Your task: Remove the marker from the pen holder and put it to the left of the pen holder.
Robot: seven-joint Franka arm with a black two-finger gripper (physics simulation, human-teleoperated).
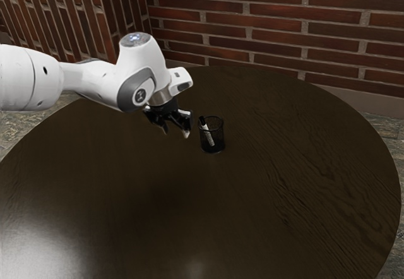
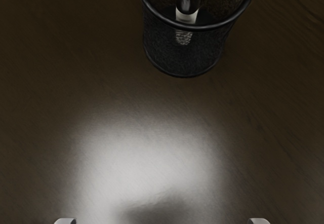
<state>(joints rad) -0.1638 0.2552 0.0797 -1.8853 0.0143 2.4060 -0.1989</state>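
Note:
My gripper hangs above the table in the exterior view, just off the pen holder's side nearer the arm, open with nothing between its fingers. The black mesh pen holder stands upright, and the white marker with a black cap leans inside it, its capped end at the rim. In the wrist view the two tips of my gripper stand wide apart, with the pen holder ahead of them. The marker points its capped end up toward the camera there; its lower part is seen through the mesh.
The round dark wooden table extends around the pen holder on all sides. Behind it rises a brick wall, beyond the table's far edge. A bright patch of reflected light lies on the tabletop.

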